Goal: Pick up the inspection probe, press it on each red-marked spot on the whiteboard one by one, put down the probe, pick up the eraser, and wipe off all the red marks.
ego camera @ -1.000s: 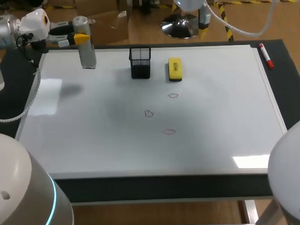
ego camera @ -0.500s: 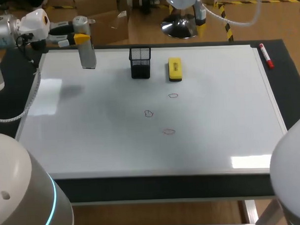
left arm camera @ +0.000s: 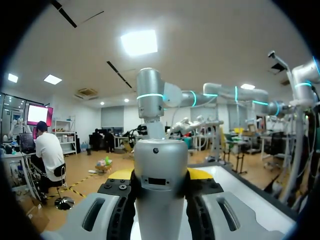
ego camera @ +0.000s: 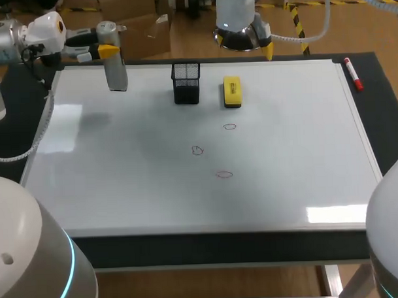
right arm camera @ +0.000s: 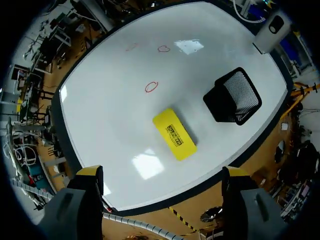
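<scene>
Your left pincer [ego camera: 107, 52] is clamped on the grey inspection probe [ego camera: 116, 72] and holds it upright over the far left corner of the whiteboard [ego camera: 121, 178]. Your right pincer [right arm camera: 162, 172] is spread wide and grips nothing. It hangs above the board's far edge, just beyond the yellow eraser [ego camera: 232, 92]. The eraser lies flat beside the black mesh pen holder [ego camera: 185, 83]. Three red marks [ego camera: 197, 150] sit mid-board, well apart from the probe.
</scene>
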### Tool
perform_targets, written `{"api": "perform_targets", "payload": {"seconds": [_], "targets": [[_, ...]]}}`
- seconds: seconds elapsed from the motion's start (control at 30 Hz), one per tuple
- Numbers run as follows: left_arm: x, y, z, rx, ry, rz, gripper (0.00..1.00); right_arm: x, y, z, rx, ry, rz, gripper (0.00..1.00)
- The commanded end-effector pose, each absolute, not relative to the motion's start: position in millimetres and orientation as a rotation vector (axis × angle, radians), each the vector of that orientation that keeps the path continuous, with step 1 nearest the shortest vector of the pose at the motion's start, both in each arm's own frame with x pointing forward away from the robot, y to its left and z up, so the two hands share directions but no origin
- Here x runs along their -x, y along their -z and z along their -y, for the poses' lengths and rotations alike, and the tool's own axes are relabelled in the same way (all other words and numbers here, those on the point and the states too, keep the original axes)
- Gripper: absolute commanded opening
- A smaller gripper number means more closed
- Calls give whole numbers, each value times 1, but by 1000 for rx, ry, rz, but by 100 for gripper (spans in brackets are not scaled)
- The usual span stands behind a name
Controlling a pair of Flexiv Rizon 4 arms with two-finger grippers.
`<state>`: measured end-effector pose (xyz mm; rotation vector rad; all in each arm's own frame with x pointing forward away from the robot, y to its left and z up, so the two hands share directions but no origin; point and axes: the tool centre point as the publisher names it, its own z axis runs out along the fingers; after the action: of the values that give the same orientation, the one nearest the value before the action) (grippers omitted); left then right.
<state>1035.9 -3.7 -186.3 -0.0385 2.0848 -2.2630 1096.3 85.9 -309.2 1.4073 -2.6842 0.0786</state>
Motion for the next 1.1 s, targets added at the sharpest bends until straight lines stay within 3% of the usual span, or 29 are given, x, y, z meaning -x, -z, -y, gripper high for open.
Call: {"api": "perform_targets", "payload": {"seconds": [0.03,0.7,1.1], "targets": [[-1036,185,3,35,2264,-2086,0,-1083,314,-82,-1554,-55,2690,100],[-1036,185,3,35,2264,-2086,0,-1053,344,-86,-2023,35,2418,100],[-1036,185,3,35,2264,-2086,0,-1049,378,-101,-1998,109,2335,100]]}}
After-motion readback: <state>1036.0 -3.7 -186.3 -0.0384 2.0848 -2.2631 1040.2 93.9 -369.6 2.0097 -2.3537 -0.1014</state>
